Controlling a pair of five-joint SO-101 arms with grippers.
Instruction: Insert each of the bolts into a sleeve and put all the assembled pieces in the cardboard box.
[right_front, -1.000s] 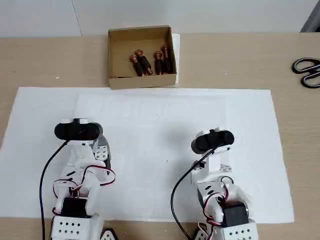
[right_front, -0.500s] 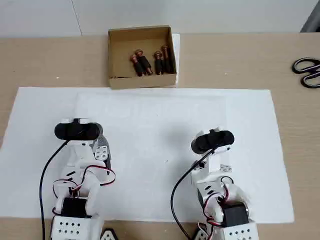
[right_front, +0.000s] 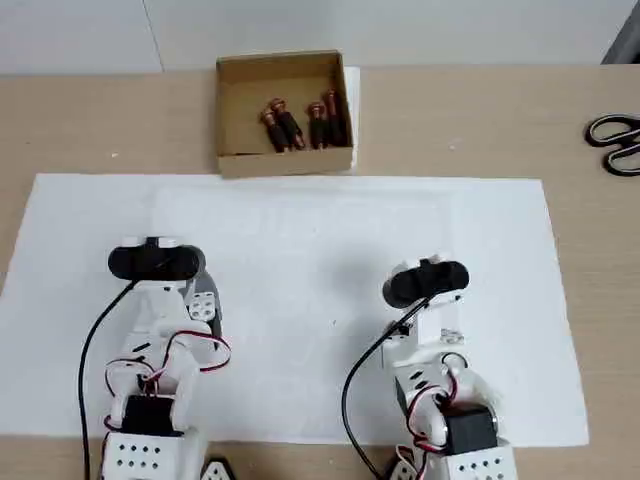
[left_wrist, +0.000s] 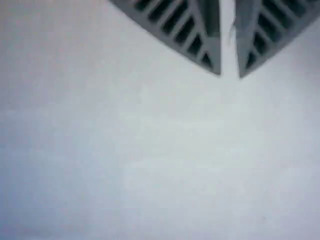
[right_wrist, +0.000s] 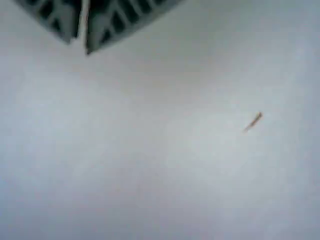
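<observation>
**Q:** Status, left to right?
**A:** The left gripper (left_wrist: 228, 59) is over the white sheet (right_front: 300, 250), jaws together, empty. The cardboard box (right_front: 285, 163) holds apparently four assembled pieces (right_front: 285, 125); task looks complete. The right gripper (right_wrist: 82, 42) has jaws together, empty.
**Q:** Change?
**A:** None evident; arms and pieces keep position.

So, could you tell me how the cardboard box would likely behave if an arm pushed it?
The cardboard box looks thin-walled and open-topped, so probably light and apt to slide. The round assembled pieces lying loose inside would likely roll or shift.
</observation>
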